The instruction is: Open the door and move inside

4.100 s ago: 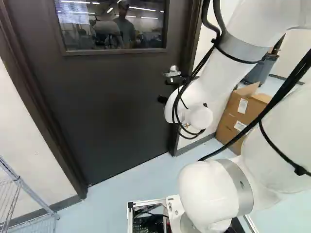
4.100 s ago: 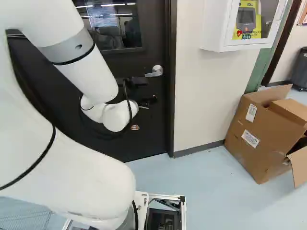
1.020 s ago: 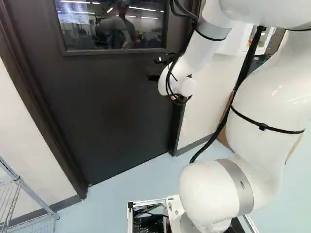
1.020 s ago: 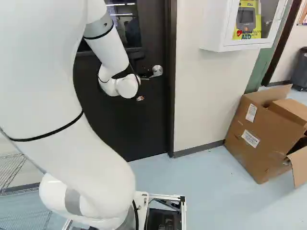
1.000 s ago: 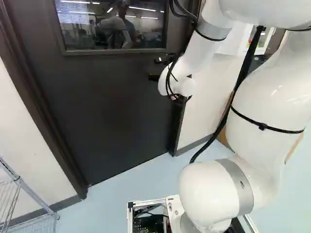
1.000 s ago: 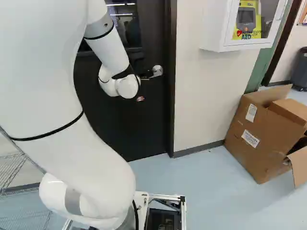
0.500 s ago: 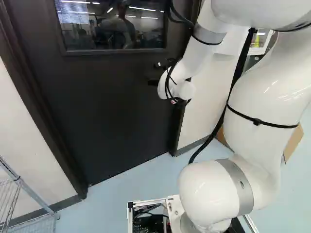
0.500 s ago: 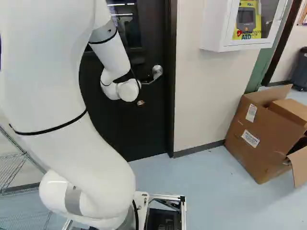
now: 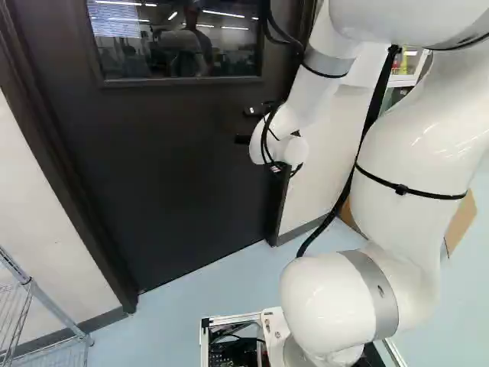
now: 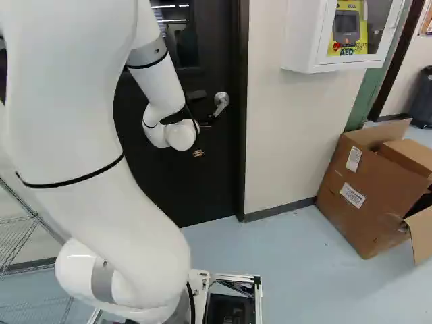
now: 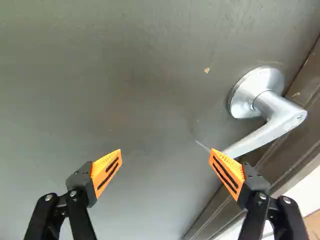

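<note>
We face a dark, shut door (image 9: 176, 168).
Upper centre, right base view: its silver lever (image 10: 221, 100) slants downward; our pincer (image 9: 242, 140) gapes wide.

Site type: lab or workshop, exact use unclear
Right wall: glazed equipment cabinet (image 10: 298, 39)
Left: wire rack (image 9: 55, 307)
Far window (image 9: 172, 57): reflected strip lights (image 9: 224, 14)
</note>
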